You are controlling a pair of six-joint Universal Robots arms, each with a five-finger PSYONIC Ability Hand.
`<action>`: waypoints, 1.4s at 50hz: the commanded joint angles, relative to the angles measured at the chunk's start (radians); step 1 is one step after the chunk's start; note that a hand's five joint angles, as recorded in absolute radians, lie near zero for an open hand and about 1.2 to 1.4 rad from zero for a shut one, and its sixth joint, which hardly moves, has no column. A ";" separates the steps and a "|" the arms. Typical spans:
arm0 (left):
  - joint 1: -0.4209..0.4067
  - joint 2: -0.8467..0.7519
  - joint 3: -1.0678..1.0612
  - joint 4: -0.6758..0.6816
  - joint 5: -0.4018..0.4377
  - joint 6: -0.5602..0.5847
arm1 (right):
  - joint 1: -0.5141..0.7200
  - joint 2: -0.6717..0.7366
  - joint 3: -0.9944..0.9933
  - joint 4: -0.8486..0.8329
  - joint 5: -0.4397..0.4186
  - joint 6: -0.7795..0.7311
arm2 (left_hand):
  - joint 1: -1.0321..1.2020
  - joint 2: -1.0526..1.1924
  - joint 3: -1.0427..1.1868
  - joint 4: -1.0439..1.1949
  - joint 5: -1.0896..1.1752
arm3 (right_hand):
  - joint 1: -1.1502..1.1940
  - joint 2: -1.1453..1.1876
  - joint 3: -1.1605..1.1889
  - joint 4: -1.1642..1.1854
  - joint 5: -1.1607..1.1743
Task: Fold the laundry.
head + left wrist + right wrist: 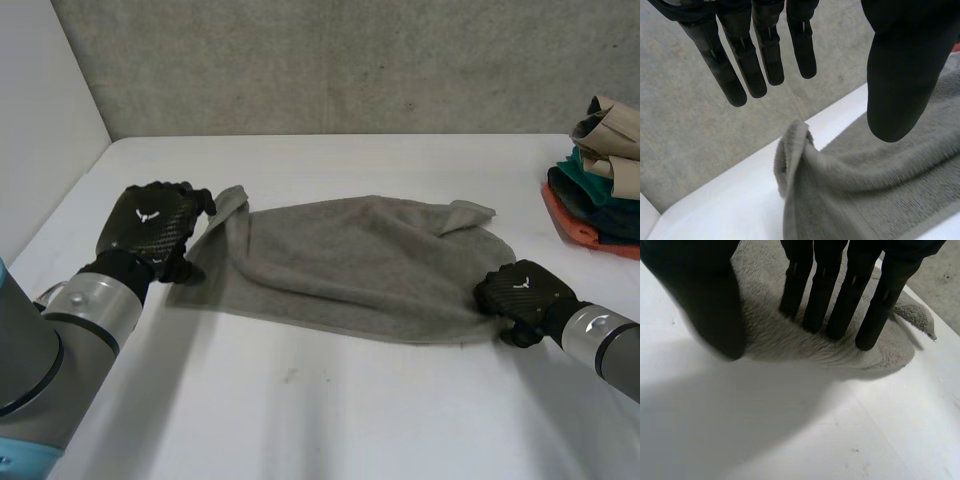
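Note:
A grey towel (350,260) lies spread and rumpled across the middle of the white table (330,400). My left hand (150,225) hovers at its left end. In the left wrist view its fingers (747,65) are straight and well apart from the thumb, holding nothing, and a raised corner of the towel (795,150) stands just below them. My right hand (520,292) rests on the towel's near right corner. There its fingertips (840,315) press down on the towel (775,335), and the thumb sits apart at the cloth's edge.
A pile of folded clothes (600,180) in tan, teal and orange sits at the table's far right edge. A grey wall runs behind the table, and a white panel (40,120) borders its left side.

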 commanded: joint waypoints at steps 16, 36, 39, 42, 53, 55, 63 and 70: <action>-0.058 -0.167 0.027 -0.025 0.017 -0.011 | 0.188 -0.270 -0.068 -0.045 0.027 0.326 | 0.020 -0.001 -0.007 0.005 0.012 | 0.435 0.342 0.364 0.365 0.372; -0.126 -0.394 0.171 0.000 -0.066 -0.043 | 0.311 -0.582 -0.315 0.137 0.063 0.680 | -0.115 -0.136 -0.143 -0.130 -0.123 | 0.435 0.342 0.364 0.365 0.372; -0.124 -0.421 0.199 0.024 -0.087 -0.058 | 0.311 -0.591 -0.330 0.153 0.065 0.690 | -0.077 -0.098 -0.105 -0.092 -0.085 | 0.435 0.342 0.364 0.365 0.372; -0.124 -0.455 0.225 0.073 -0.106 -0.062 | 0.311 -0.591 -0.330 0.160 0.066 0.690 | 0.312 0.291 0.284 0.297 0.304 | 0.435 0.342 0.364 0.365 0.372; -0.097 -0.448 0.245 0.145 -0.120 -0.063 | 0.293 -0.577 -0.320 0.167 0.080 0.676 | 0.865 0.844 0.838 0.851 0.857 | 0.435 0.342 0.364 0.365 0.372; -0.078 -0.396 0.228 0.145 -0.118 -0.063 | 0.293 -0.577 -0.320 0.168 0.082 0.671 | 0.865 0.844 0.838 0.851 0.857 | 0.435 0.342 0.364 0.365 0.372; -0.014 -0.123 0.125 0.144 -0.109 -0.074 | 0.242 -0.566 -0.321 0.202 0.066 0.647 | 0.865 0.844 0.838 0.851 0.857 | 0.435 0.342 0.364 0.365 0.372; -0.021 -0.023 0.076 0.127 -0.057 -0.072 | 0.239 -0.531 -0.309 0.203 0.065 0.631 | 0.769 0.749 0.742 0.755 0.761 | 0.435 0.342 0.364 0.365 0.372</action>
